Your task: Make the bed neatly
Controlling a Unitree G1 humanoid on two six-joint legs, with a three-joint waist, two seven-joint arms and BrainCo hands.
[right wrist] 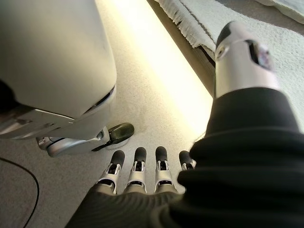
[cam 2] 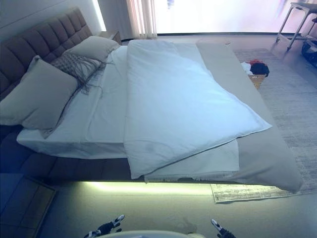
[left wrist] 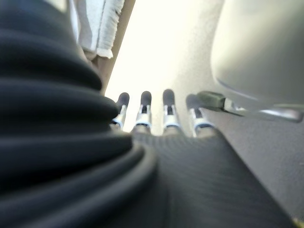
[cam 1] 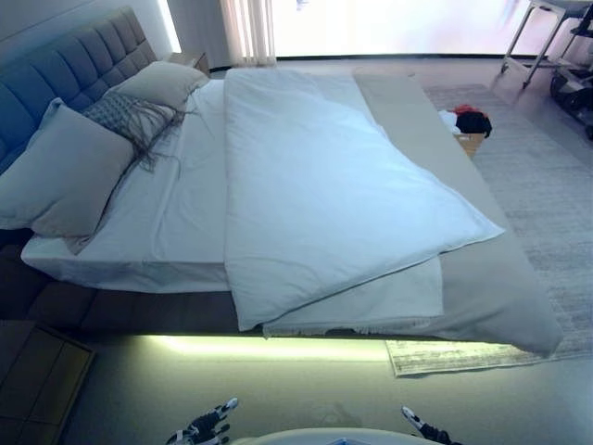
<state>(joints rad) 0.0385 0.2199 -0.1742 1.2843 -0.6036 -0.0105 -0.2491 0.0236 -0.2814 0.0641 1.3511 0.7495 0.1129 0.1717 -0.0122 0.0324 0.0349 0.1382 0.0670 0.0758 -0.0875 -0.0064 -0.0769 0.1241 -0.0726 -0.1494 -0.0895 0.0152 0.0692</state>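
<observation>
A wide bed [cam 1: 139, 269] with a tufted headboard [cam 1: 65, 65] stands ahead. A white duvet [cam 1: 324, 195] lies skewed across it, one corner hanging over the near side. Under it lie a white sheet [cam 1: 176, 213] and a beige blanket [cam 1: 500, 287] that hangs off the foot end. Two beige pillows [cam 1: 65, 176] [cam 1: 162, 83] and a fringed grey cushion [cam 1: 125, 116] lie at the head. My left hand [cam 1: 204, 428] and right hand [cam 1: 419, 428] hang low over the floor, away from the bed. Both are open and empty, as their own wrist views [left wrist: 156, 111] [right wrist: 142, 168] show.
A lit strip [cam 1: 269, 348] glows under the bed's near side. A patterned rug [cam 1: 547, 185] lies past the foot. A small basket with red, white and black things [cam 1: 468, 125] stands beside the bed. A wooden nightstand [cam 1: 32, 375] is at the near left. A metal stand [cam 1: 547, 42] is far right.
</observation>
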